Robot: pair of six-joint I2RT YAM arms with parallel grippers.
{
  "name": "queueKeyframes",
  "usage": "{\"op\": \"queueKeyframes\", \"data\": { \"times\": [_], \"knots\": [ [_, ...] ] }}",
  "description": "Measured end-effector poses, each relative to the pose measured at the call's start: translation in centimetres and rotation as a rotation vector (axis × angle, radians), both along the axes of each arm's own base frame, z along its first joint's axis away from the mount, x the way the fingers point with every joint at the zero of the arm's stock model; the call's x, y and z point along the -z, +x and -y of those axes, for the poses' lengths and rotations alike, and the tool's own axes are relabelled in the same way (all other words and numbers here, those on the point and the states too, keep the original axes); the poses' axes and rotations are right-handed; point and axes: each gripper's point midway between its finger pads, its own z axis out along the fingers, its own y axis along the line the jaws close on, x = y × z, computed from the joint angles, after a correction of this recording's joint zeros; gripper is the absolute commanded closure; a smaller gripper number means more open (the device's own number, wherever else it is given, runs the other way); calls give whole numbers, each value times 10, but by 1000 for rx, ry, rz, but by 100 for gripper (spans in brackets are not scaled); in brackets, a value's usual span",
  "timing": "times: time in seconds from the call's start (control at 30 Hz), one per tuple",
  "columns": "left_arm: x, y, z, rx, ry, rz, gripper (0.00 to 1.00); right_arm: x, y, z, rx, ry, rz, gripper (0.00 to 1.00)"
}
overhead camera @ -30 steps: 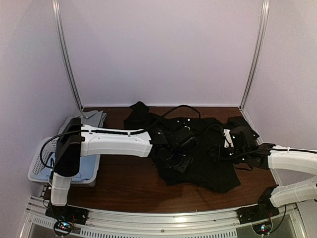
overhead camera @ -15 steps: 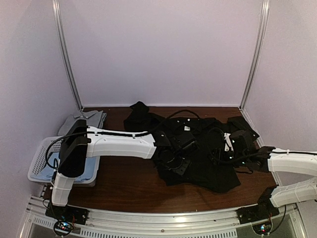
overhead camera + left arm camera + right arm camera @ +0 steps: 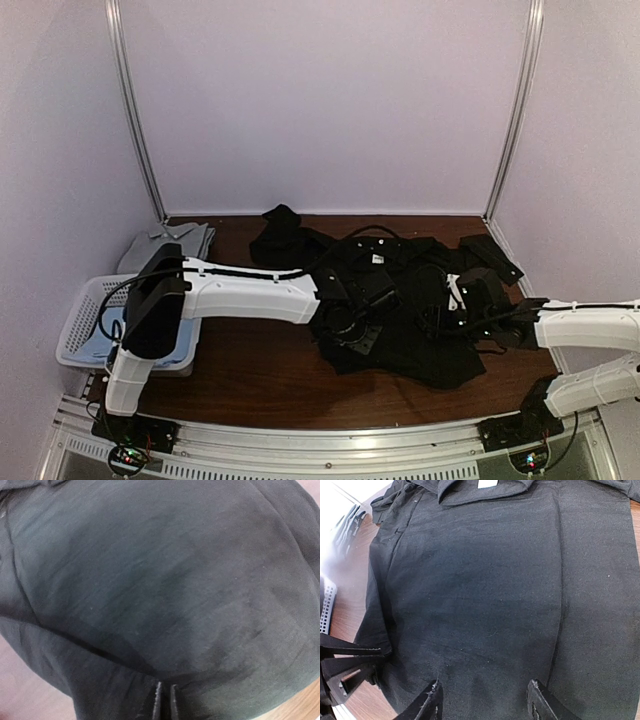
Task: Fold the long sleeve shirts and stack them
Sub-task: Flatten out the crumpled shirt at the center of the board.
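A large black long sleeve shirt lies spread across the middle of the brown table, with a tiny white label at its collar. My left gripper is down on the shirt's left part. In the left wrist view its fingers stand almost together on a raised fold of the black shirt, so the left gripper is shut on the cloth. My right gripper hovers open just over the black shirt, nothing between its fingers. A greyish shirt lies at the far left. A light blue one rests in the basket.
A white lattice basket stands at the left front, under the left arm's elbow. Upright metal posts frame the back wall. Bare brown table runs along the front edge. The left arm's black fingers show at the right wrist view's lower left.
My left gripper has shut on a fold of the black shirt. Both arms have shifted a little; the right gripper has slid slightly left over the cloth and stays open.
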Motion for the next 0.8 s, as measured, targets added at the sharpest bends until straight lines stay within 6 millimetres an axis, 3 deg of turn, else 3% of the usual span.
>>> {"op": "queueKeyframes", "data": {
  "times": [0.2, 0.53, 0.63, 0.8],
  "knots": [
    [-8, -3, -22, -41, 11, 9, 100, 8, -2, -3, -13, -18, -19, 42],
    [-75, -35, -103, -143, -103, -18, 100, 31, 0, -6, -49, -112, -78, 42],
    [-74, -47, -126, -172, -108, -53, 100, 36, 4, -7, -56, -149, -95, 41],
    [-52, -66, -155, -205, -59, -129, 100, 45, 2, -3, -67, -193, -122, 41]
  ]
}}
